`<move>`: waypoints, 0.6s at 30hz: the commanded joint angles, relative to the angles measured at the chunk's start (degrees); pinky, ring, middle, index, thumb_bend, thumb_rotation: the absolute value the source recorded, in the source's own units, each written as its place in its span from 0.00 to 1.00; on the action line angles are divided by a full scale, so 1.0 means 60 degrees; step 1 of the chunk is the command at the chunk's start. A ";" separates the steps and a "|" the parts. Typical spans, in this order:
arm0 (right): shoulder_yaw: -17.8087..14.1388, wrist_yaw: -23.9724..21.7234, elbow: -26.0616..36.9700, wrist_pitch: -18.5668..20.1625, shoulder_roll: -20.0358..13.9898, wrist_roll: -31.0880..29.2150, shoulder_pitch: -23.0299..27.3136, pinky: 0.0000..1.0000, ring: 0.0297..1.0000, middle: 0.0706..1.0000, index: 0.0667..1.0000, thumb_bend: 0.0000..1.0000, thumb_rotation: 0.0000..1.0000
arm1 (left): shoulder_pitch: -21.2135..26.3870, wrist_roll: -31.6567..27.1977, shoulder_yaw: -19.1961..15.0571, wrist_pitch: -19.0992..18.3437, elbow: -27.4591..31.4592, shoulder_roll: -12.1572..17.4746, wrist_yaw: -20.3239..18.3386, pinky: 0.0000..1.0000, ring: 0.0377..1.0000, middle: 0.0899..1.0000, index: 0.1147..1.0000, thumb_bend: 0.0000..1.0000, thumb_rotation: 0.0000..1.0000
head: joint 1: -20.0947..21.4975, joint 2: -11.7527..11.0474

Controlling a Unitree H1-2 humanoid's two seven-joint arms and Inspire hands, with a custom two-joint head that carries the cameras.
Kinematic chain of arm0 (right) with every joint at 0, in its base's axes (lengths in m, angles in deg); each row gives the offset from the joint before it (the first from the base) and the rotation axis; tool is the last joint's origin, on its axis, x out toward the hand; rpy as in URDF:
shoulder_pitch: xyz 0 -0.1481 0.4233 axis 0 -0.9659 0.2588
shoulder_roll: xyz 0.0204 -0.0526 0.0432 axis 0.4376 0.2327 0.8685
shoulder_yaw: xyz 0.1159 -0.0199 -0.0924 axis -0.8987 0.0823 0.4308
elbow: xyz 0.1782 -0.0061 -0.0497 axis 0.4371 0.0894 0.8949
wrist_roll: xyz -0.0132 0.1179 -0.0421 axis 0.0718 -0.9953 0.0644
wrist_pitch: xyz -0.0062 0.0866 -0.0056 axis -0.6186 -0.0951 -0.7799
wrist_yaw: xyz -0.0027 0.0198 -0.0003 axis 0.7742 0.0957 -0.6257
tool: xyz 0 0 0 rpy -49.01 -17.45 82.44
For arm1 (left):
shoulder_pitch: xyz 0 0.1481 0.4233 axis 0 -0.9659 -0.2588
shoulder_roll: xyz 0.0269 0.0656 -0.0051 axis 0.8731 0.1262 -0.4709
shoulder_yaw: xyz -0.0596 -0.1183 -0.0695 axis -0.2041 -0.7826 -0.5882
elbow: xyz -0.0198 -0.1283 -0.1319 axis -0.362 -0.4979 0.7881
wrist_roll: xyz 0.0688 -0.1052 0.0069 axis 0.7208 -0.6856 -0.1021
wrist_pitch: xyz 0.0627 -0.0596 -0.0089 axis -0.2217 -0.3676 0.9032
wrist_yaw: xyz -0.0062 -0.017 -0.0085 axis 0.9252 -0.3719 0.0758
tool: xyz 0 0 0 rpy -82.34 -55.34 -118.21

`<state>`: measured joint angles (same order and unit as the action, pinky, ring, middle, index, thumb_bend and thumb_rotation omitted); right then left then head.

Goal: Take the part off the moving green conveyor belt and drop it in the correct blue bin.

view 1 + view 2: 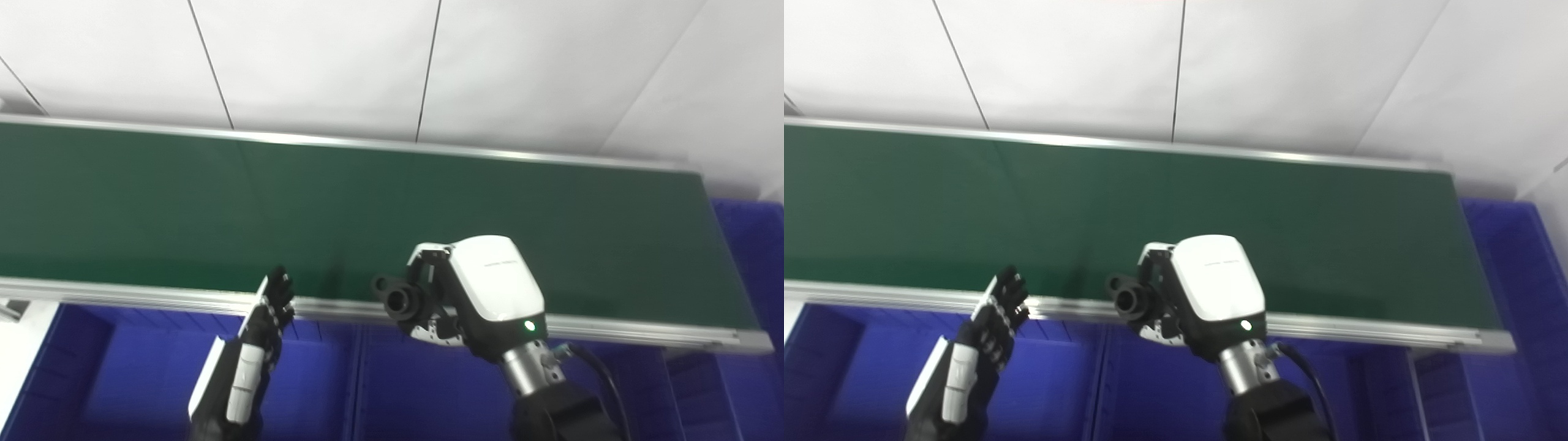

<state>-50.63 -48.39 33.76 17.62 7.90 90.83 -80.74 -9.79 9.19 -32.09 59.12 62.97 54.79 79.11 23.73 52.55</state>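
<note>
Black part (pixel 401 300) in right robot hand (pixel 471 294), fingers mostly hidden; left robot hand (pixel 269 309) empty, fingers straight.

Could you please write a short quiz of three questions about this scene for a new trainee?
1. True or false: the right hand holds the black part.
2. Where is the black part now? A) lying on the green belt B) in the fingers, above the belt's near rail C) at the bottom of a blue bin
3. Fill in: the left hand holds ______.

Key
1. True: its fingers are closed on the part.
2. B: the part sits over the rail, at the edge of the bins.
3. Nothing: it is raised near the rail with fingers apart.
</note>
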 commanded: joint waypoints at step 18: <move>-0.0341 -0.0482 -0.1259 -0.0740 0.0973 0.1410 -0.1291 0.13 0.18 0.27 0.45 0.51 0.14 | -0.0113 0.0028 -0.0198 -0.0038 0.0626 0.0070 -0.0207 1.00 1.00 1.00 1.00 0.60 1.00 | -0.0172 0.0396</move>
<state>-54.16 -52.50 26.06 15.16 12.04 98.50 -88.73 -9.85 9.01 -33.33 58.13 65.24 55.24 78.48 23.03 55.02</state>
